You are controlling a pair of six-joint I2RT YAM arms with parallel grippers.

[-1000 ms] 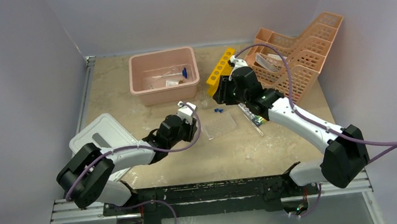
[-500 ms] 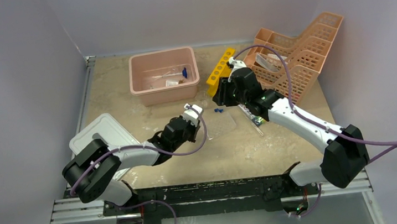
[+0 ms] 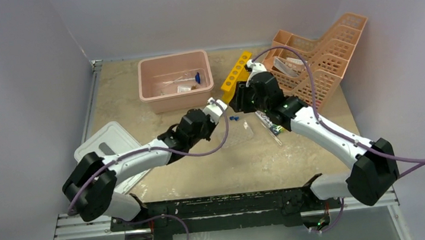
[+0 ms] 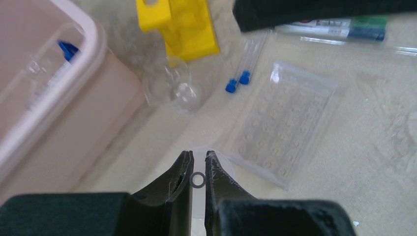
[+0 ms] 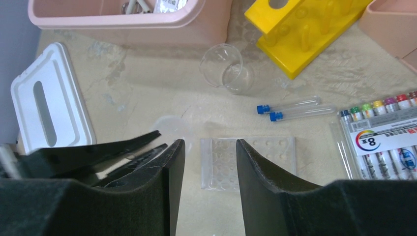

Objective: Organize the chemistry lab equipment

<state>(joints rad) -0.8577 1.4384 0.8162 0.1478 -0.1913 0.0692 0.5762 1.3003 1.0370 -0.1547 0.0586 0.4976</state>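
Pink bin, yellow rack, clear blue-capped tubes, clear dimpled well plate, white lid, peach lattice basket, mottled beige tabletop.

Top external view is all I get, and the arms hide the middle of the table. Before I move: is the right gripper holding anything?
Observer: No. The right gripper is open, with nothing between its fingers.
Operator: And the left?
Observer: The left gripper has its fingers almost together, apparently pinching a translucent funnel by its narrow stem.
Operator: Any clear glassware I might miss?
Observer: A small clear beaker stands upright between the pink plastic bin and the yellow tube rack.
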